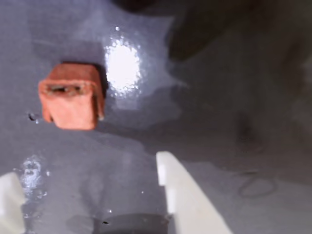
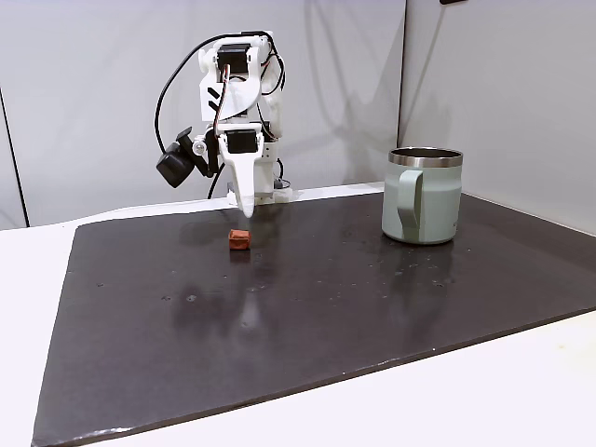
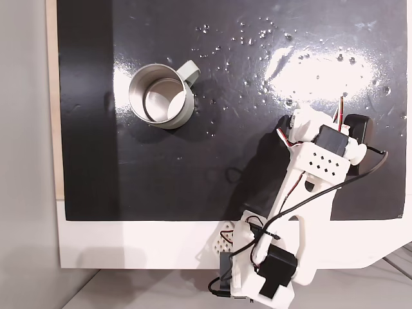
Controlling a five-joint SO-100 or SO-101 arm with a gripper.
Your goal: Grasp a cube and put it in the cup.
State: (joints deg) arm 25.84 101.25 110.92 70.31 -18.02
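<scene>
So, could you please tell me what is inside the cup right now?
In the fixed view from above, the cup holds nothing visible: only its bare, reflective bottom shows. The cube sits outside on the dark mat. The side view hides the interior.

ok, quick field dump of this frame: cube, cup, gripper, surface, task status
cube: reddish-brown, on the mat, not gripped
cup: sage-green mug, upright, nothing visible inside it in a fixed view
gripper: open, above the mat, cube ahead of the fingertips and not between them
surface: dark glossy mat
task status: grasp not yet made
</scene>
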